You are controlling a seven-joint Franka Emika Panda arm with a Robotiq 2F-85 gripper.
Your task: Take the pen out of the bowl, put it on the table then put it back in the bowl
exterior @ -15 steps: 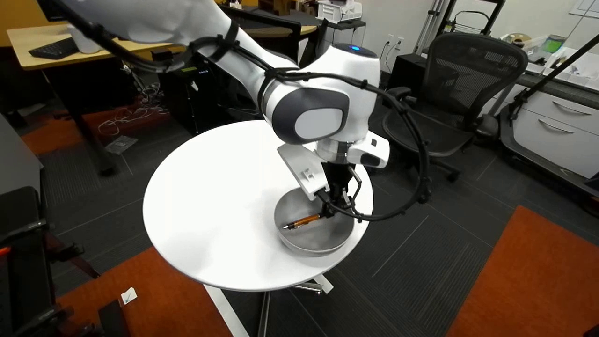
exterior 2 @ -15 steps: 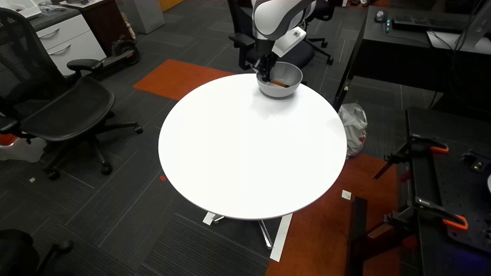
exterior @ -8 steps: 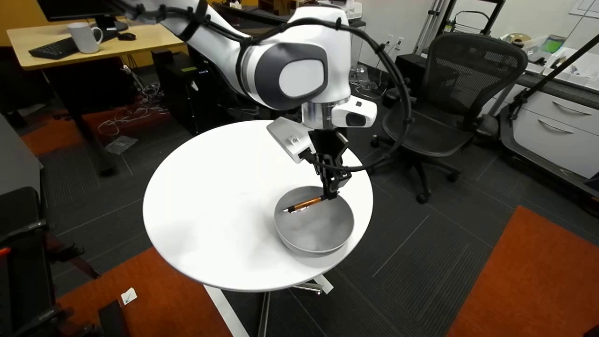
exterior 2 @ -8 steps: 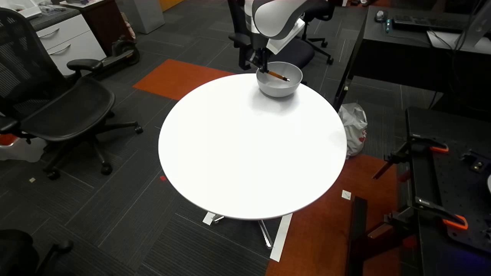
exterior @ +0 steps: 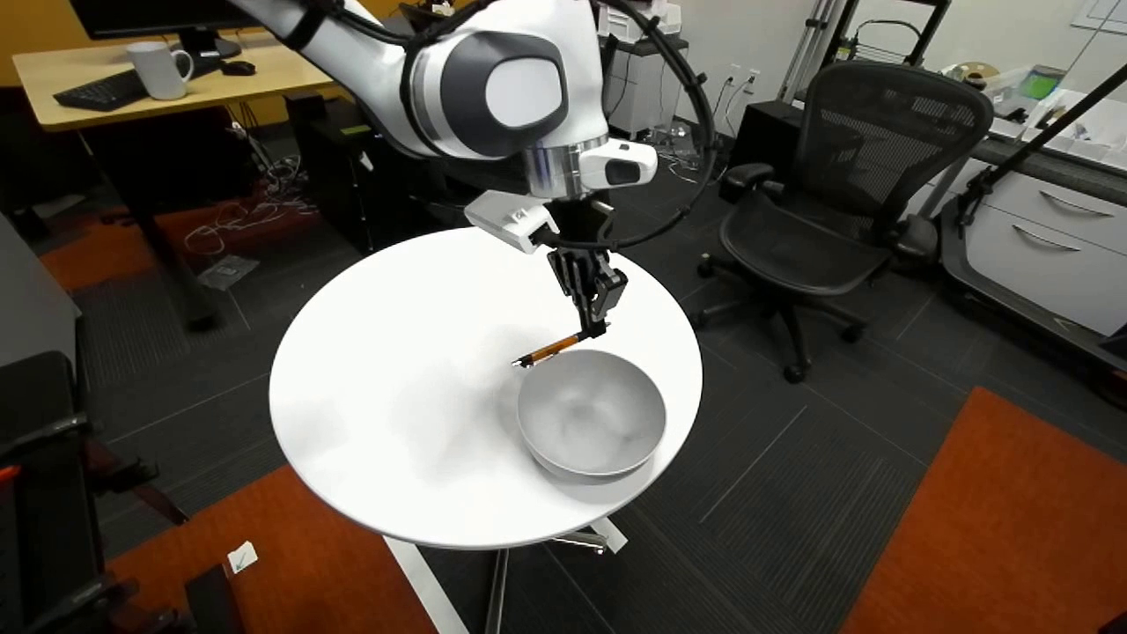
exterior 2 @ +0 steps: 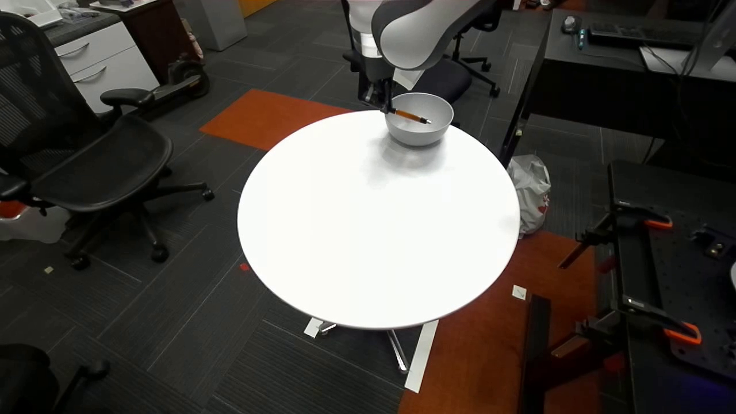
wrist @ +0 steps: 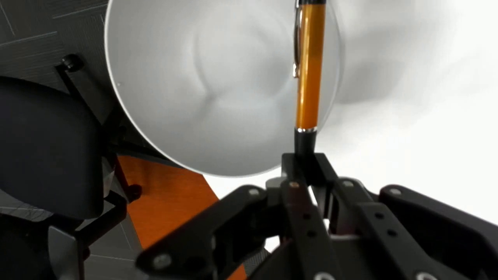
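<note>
My gripper [exterior: 595,329] is shut on the dark writing end of the orange pen [exterior: 556,347], which sticks out from the fingertips, far end slightly down. The pen is in the air above the rim of the grey-white bowl [exterior: 592,431], near one side of it. In an exterior view the gripper [exterior 2: 389,108] and pen [exterior 2: 409,116] overlap the bowl [exterior 2: 418,136]. In the wrist view the pen [wrist: 310,70] runs up from the fingertips [wrist: 304,161] across the bowl's edge, its far end cut off; the bowl [wrist: 233,144] has nothing inside. The bowl stands on the round white table [exterior: 396,379].
The bowl stands close to the table's edge. A black mesh chair [exterior: 845,176] stands beside the table, and another dark chair [exterior 2: 443,80] is behind the bowl. A wooden desk [exterior: 264,84] with a white mug [exterior: 161,70] is farther off.
The gripper has risen, lifting the pen from inside the bowl to above its rim. In an exterior view both have also shifted left towards the bowl's far side. The bowl has not moved.
</note>
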